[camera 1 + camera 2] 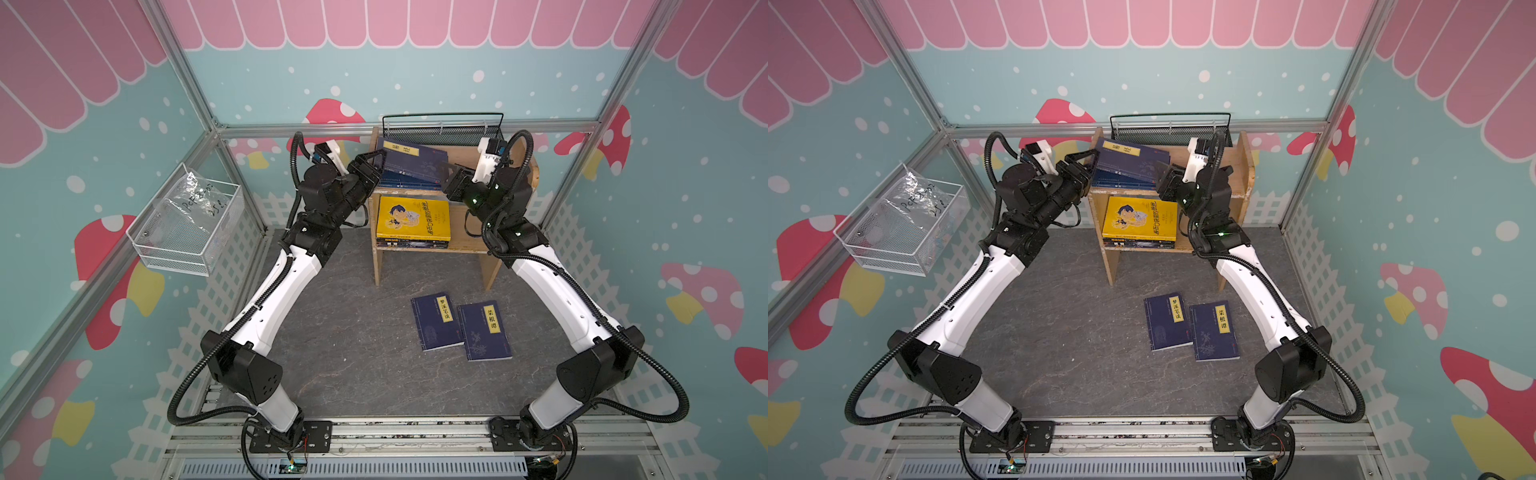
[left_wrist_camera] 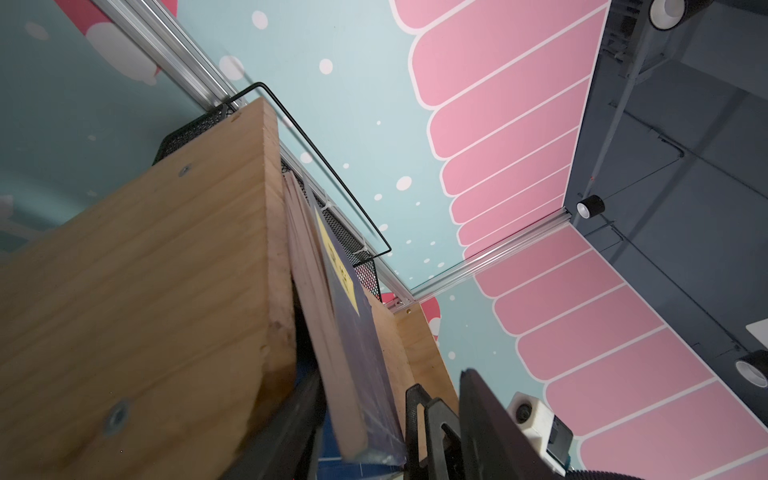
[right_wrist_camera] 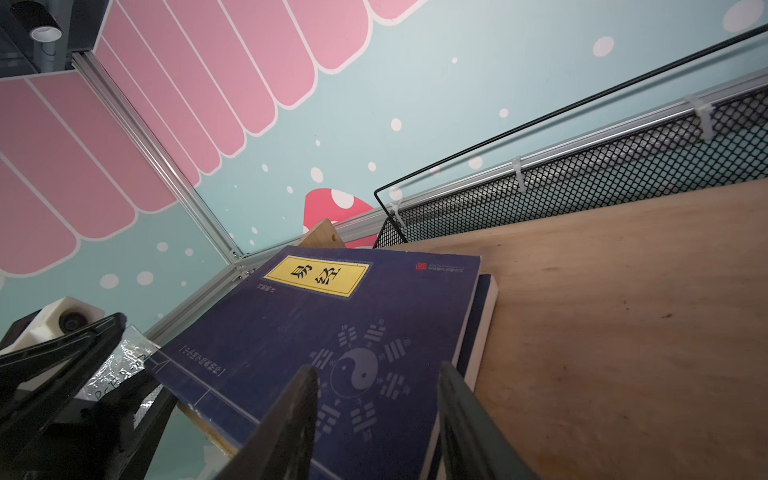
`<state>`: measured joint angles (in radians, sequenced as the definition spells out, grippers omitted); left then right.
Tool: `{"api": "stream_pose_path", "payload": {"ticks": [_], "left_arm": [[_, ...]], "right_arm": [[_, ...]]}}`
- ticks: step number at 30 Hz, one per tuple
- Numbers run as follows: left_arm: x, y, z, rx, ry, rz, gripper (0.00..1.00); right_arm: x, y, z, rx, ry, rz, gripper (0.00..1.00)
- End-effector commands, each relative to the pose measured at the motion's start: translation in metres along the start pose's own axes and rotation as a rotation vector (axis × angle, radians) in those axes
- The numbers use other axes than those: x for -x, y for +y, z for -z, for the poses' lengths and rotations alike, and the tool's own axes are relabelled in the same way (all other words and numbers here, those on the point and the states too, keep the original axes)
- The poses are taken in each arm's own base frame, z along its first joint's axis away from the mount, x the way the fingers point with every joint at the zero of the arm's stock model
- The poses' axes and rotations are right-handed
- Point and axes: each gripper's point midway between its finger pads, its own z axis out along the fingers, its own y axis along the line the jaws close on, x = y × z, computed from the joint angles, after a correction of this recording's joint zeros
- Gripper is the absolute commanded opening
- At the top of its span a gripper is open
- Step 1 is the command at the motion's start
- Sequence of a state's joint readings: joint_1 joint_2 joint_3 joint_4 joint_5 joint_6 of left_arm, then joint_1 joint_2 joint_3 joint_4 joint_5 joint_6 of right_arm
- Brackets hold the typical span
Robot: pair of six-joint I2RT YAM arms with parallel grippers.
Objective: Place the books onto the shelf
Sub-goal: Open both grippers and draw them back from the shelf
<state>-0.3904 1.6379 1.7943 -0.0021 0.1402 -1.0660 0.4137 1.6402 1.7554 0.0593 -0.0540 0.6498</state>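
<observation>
I see left gripper (image 1: 377, 163) jaws apart astride the yin-yang navy book (image 1: 415, 160), contact blurred; right gripper (image 1: 445, 178), 3 o'clock, jaws apart.

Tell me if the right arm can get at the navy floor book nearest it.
Probably yes: the navy book lies flat and uncovered on the floor; the right hand only needs pulling back from the shelf.

- A grey, stone-look counter (image 1: 353, 353) sits in the middle.
- Blue-green walls (image 1: 291, 70) stand around the counter, with pink stripes up high and red mushrooms.
- Silver bars (image 1: 181, 62) rise behind the counter.
</observation>
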Motion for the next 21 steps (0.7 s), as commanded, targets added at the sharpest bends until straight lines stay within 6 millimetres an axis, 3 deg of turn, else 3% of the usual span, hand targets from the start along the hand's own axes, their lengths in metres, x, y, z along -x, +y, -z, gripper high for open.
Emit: {"api": "stream_pose_path", "payload": {"ticks": [1,13,21], "left_arm": [[0.011,0.027,0.008,0.088,-0.041,0.002,0.59],[0.034,0.059,0.039,0.172,-0.107,0.004,0.62],[0.037,0.054,0.058,0.158,-0.128,-0.062,0.64]], "right_arm": [[-0.044,-0.02,-0.013,-0.059,0.112,-0.027,0.48],[-0.043,-0.013,-0.007,-0.047,0.104,-0.02,0.47],[-0.037,0.002,-0.002,0.021,0.097,-0.004,0.47]]}}
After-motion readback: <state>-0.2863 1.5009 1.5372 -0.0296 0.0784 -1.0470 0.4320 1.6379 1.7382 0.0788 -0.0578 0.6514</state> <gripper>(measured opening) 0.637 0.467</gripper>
